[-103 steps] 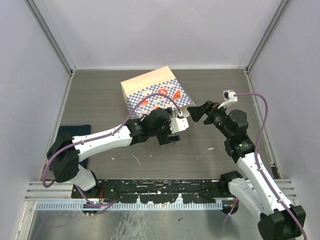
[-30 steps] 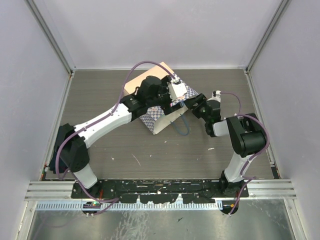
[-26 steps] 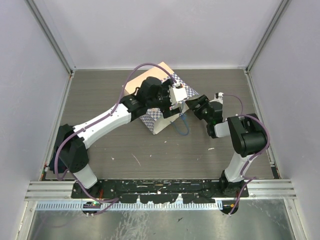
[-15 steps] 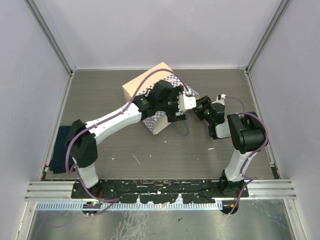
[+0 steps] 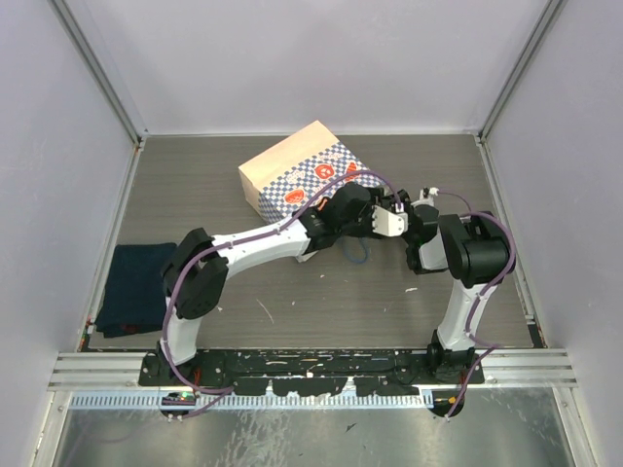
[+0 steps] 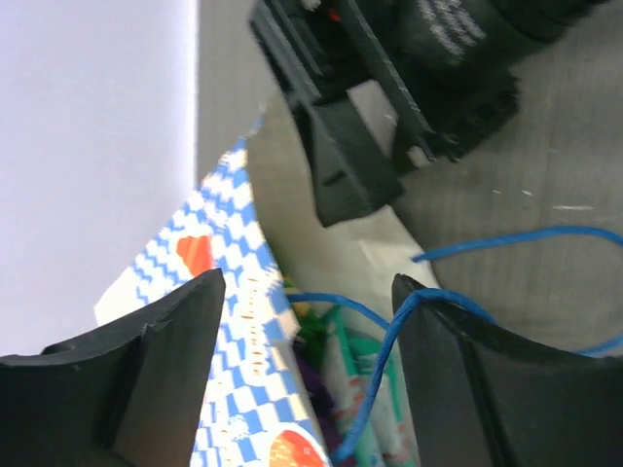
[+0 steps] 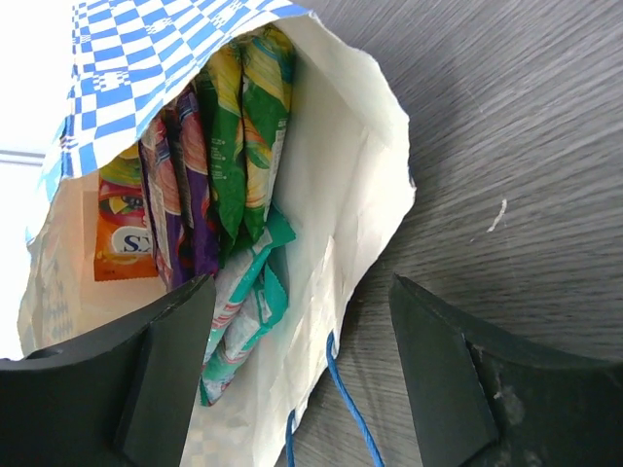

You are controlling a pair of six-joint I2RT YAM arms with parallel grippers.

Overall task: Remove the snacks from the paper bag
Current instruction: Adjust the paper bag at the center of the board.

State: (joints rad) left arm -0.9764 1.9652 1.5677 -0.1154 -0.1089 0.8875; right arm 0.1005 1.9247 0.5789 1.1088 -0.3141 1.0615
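In the overhead view the paper bag (image 5: 292, 170) lies on its side in the upper middle of the table (image 5: 292, 302), its mouth facing right. One blue cord handle (image 5: 356, 251) trails onto the wood just below the mouth. The left gripper (image 5: 387, 216) and right gripper (image 5: 409, 209) meet at the mouth, too crowded together here to read how their jaws stand. A dark blue cloth (image 5: 136, 282) lies folded well apart at the left edge. In the left wrist view the left gripper (image 6: 307, 287) has its jaws spread wide and holds nothing. Between them, in the lower middle, are the checkered bag wall (image 6: 234, 331) and the snacks (image 6: 341, 365) in green and purple inside. The cord handle (image 6: 487, 238) crosses the tip of the finger on the right, and the right gripper (image 6: 336, 165) fills the top of the frame, one black finger at the bag's cream lip. In the right wrist view the right gripper (image 7: 302, 282) is likewise wide open and empty. The gaping bag (image 7: 360, 195) fills the left and centre, with the snacks (image 7: 248, 146) packed on edge in its upper left: yellow-green, purple, orange and teal.
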